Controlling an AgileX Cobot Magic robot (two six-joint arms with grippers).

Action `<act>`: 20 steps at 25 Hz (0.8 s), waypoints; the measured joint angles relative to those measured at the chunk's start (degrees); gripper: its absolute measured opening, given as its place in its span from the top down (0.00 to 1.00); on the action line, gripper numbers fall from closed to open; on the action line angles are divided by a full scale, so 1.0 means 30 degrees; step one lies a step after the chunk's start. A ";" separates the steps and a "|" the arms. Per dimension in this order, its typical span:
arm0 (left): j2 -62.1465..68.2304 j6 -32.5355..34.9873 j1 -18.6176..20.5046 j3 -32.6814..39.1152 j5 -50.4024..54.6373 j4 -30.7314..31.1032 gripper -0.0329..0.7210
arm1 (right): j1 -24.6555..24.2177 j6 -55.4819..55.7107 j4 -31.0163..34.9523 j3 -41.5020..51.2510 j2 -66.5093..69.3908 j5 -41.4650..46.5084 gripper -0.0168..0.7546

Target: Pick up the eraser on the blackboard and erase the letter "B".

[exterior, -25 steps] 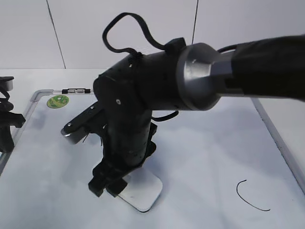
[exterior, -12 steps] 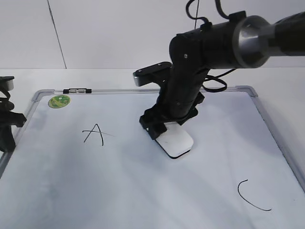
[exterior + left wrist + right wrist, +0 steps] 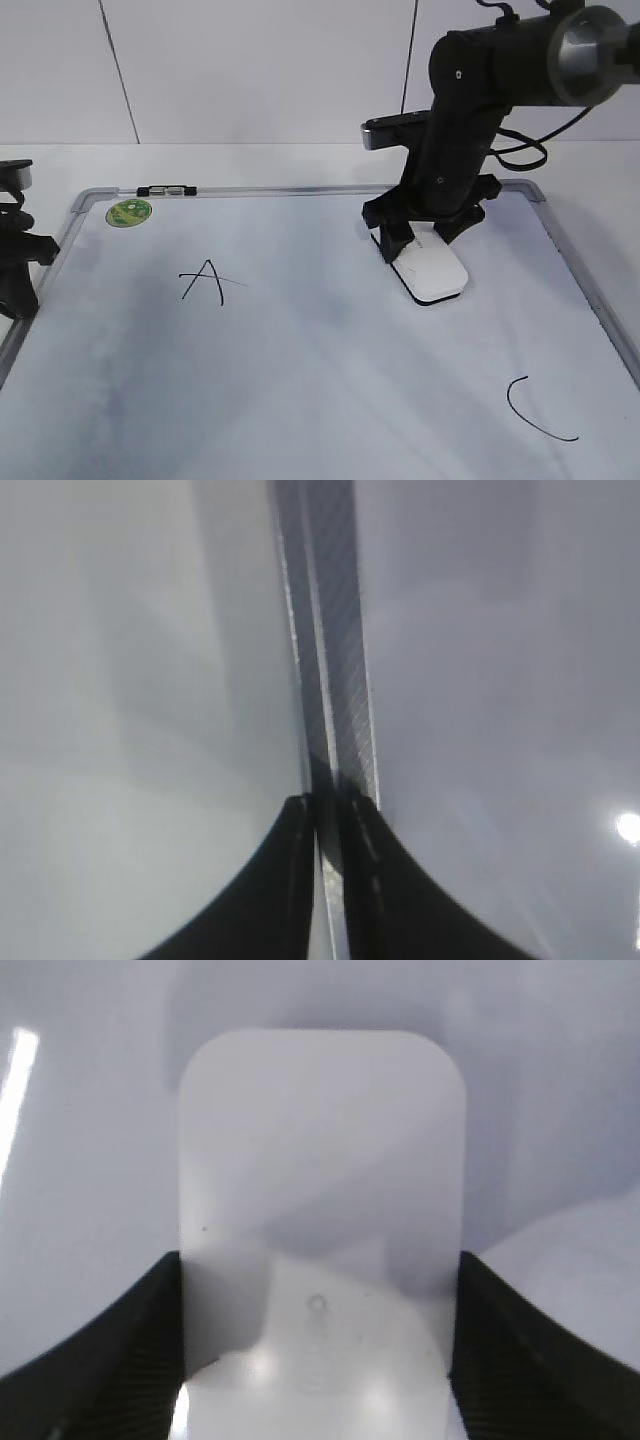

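Left hand (image 3: 330, 880): pinched narrow on board (image 3: 300, 400) frame edge at far left, steadying it.
"A" (image 3: 205, 281) left of centre; no "B" visible between it and eraser (image 3: 432, 268). Wiping looks about finished.
Right hand (image 3: 425, 235): clamped across eraser, upper right of board. Keep felt flat, pressure even; steer clear of "C" (image 3: 538, 410).

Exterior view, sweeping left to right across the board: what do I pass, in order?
left gripper clamped at the frame → green sticker → letter "A" → eraser held by the right gripper → letter "C". No "B" visible on the blackboard.
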 joint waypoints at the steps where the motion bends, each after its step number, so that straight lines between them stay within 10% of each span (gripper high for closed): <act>1: 0.0000 0.0000 0.0000 0.0000 0.0031 -0.0036 0.89 | -0.0131 0.0032 -0.0086 -0.0004 -0.0039 0.0368 0.30; 20: 0.0000 0.0000 0.0000 0.0000 0.0202 -0.0033 0.89 | -0.2045 0.0862 -0.1986 0.0561 -0.2819 0.4259 0.30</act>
